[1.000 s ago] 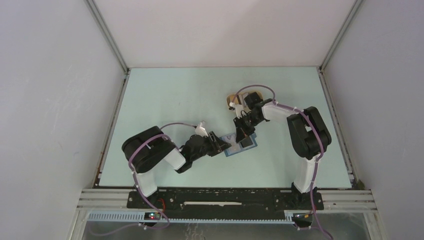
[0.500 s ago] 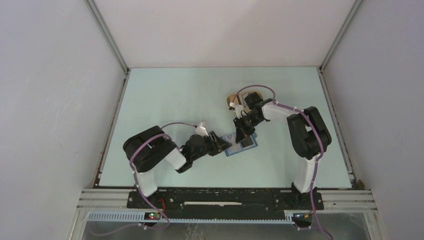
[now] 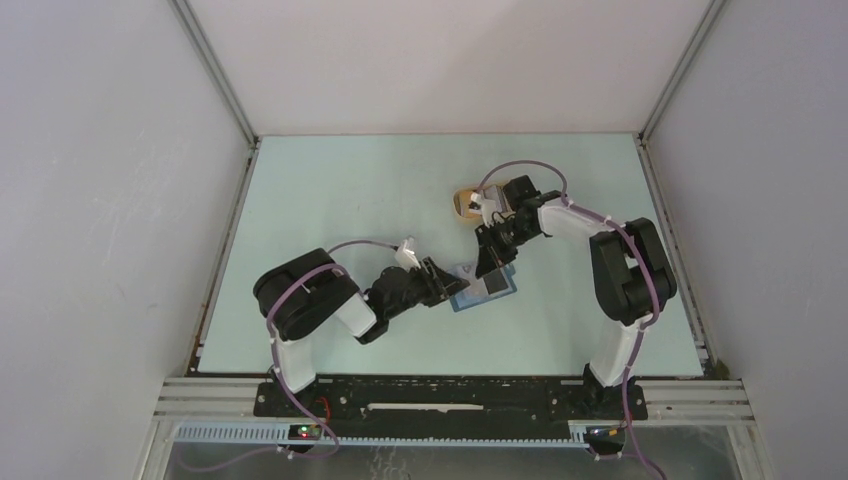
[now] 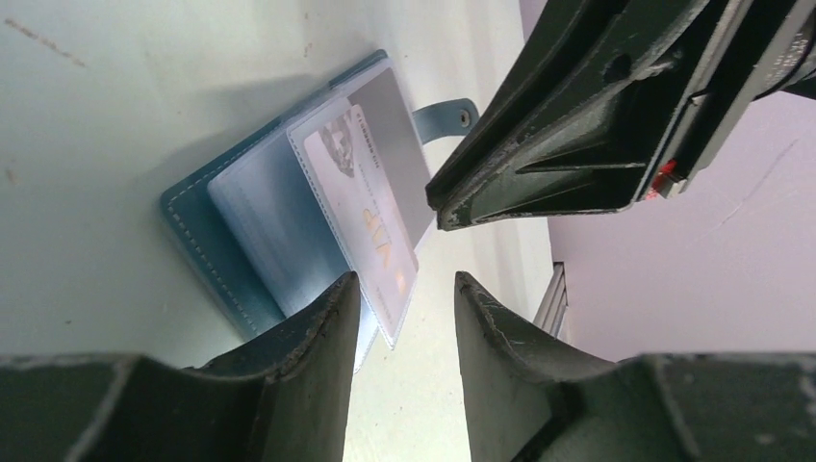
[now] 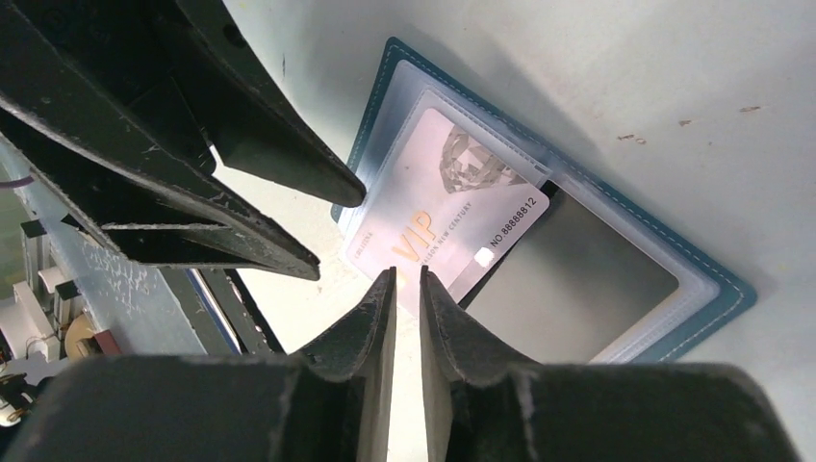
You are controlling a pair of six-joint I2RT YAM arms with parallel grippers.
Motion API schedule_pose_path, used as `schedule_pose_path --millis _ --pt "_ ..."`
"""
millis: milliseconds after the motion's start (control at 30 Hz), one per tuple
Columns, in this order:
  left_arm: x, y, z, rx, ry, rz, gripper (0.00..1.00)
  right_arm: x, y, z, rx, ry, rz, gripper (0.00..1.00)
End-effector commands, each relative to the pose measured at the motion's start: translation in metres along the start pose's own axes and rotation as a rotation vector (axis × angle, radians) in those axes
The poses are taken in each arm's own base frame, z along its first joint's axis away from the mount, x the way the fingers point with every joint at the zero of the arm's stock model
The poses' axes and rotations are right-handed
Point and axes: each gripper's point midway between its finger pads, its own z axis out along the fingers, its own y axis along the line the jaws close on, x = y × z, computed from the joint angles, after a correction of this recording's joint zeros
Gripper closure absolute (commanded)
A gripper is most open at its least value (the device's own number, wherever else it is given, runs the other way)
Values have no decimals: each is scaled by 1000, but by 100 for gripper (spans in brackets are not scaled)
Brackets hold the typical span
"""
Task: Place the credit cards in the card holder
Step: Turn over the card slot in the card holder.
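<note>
The open wallet (image 3: 484,290) lies just toward 4 o'clock of the table's (image 3: 350,200) centre, with a white card (image 5: 447,207) sticking out of it. The left gripper (image 4: 402,289) stands spread at its 9 o'clock. The right gripper (image 5: 407,274), barely parted and empty, is at its 12.

Left arm (image 3: 318,305): we see it folded low beside its base, forearm stretched out to the right
Left gripper (image 4: 404,287): fingers stand apart with a clear gap, and we see nothing between them
Right arm (image 3: 625,272): elbow raised high, forearm bent back left and downward
Right gripper (image 5: 407,274): fingers parted by a thin slit, nothing clamped between them
Spacing: we see both grippers close together, tips facing; they seem not to touch
</note>
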Motion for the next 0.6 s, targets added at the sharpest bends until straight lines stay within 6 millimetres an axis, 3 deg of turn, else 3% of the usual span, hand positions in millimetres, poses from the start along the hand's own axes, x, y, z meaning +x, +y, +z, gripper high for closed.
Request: schedule_pose_path --millis 0,167,400,567 --pt "-10 -29 9 103 -33 22 54 -19 5 -17 3 -60 -45 77" --pt "-12 -30 12 106 -38 35 53 -23 2 -26 9 -85 -27 77" --pt "-15 -34 18 118 -38 45 54 -28 3 -39 -2 -124 -21 69" --pt "-18 -37 20 118 -41 61 54 -25 -7 -37 -4 -119 36 65"
